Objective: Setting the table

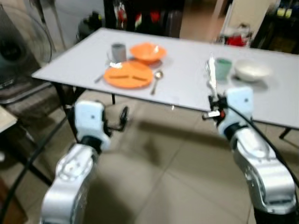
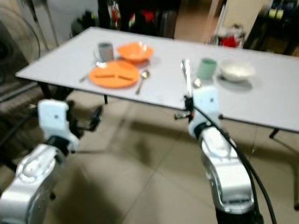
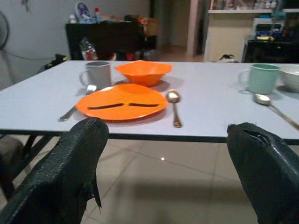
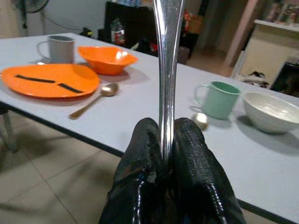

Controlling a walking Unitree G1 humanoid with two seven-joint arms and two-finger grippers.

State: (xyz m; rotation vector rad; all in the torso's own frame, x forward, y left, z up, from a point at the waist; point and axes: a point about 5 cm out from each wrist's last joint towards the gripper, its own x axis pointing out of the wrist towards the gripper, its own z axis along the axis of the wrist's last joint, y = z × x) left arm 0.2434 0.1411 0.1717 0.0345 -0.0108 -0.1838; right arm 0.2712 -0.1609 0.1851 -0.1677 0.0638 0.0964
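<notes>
The right tool [image 4: 161, 140] is pressed together on the handle of a silver utensil [image 4: 167, 56], pinching it near its lower end. The utensil stands upright, its long axis running straight up from the fingertips; its working end is cut off by the frame, so fork, knife or spoon cannot be told. In the head views the right tool [image 1: 213, 105] sits at the near edge of the surface [image 1: 182, 88], just in front of the right-hand place setting.

Directly beyond the right tool, on the surface, stand a green mug [image 1: 223, 68] and, to its right, a white bowl [image 1: 252, 71]. A spoon [image 4: 201, 120] lies just in front of the mug. No plate is visible at this setting.

The left tool [image 3: 163, 154] is spread wide and holds nothing. It hangs in front of the near edge of the surface, facing the left-hand setting: an orange plate [image 1: 128, 74], an orange bowl [image 1: 147, 52] behind it, a grey mug [image 1: 118, 51] at far left, a fork [image 3: 74, 108] left of the plate and a second spoon [image 1: 156, 80] right of it. That setting appears complete.

Judgement: the right arm is the nearer one. The placing move calls for a forward reach and for tipping the utensil from upright to flat, handle toward the near edge, beside the green mug.
</notes>
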